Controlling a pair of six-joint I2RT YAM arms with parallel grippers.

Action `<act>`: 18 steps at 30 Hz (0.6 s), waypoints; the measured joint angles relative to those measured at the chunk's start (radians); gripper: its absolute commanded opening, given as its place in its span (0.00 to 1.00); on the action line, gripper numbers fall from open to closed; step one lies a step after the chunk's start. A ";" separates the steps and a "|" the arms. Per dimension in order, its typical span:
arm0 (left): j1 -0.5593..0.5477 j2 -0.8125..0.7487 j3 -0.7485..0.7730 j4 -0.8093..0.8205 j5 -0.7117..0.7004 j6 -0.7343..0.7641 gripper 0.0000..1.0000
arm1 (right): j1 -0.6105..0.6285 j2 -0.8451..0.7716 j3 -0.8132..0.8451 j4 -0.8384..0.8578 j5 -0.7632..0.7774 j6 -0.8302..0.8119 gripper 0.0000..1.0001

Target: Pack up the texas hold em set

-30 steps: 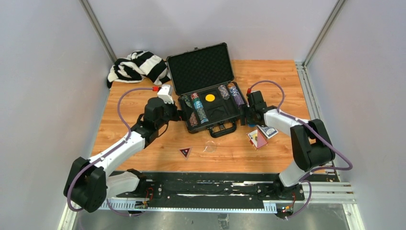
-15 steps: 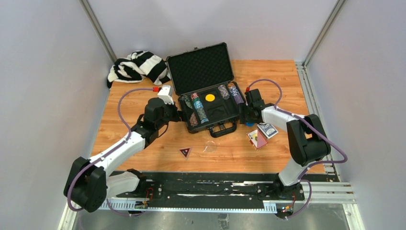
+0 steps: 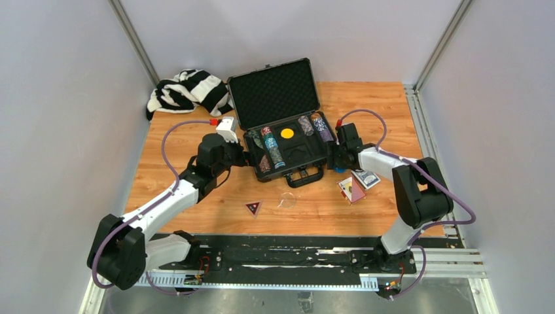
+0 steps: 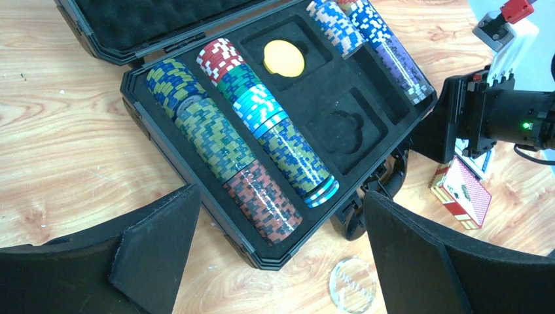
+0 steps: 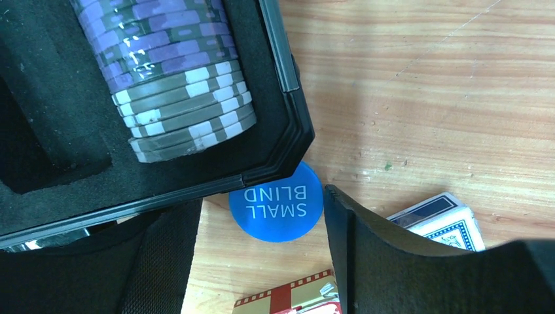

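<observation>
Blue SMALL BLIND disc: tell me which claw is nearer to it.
Right. The right claw is directly over the disc, one open finger on either side of it, by the corner of the case. The left claw is across the case, at its opposite side.

Open black case — chip rows in foam slots, blue SMALL BLIND disc at its corner, decks nearby
</observation>
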 measured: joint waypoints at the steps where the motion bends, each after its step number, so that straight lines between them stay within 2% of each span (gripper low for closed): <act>1: 0.000 0.000 0.000 0.000 0.001 0.000 1.00 | 0.000 -0.002 -0.005 0.008 0.000 0.001 0.61; 9: 0.000 0.000 0.000 0.000 0.010 -0.008 1.00 | 0.018 -0.027 -0.048 0.060 0.000 0.013 0.52; 18: 0.000 0.000 0.000 0.000 0.012 -0.016 1.00 | 0.034 -0.089 -0.101 0.036 0.001 0.020 0.50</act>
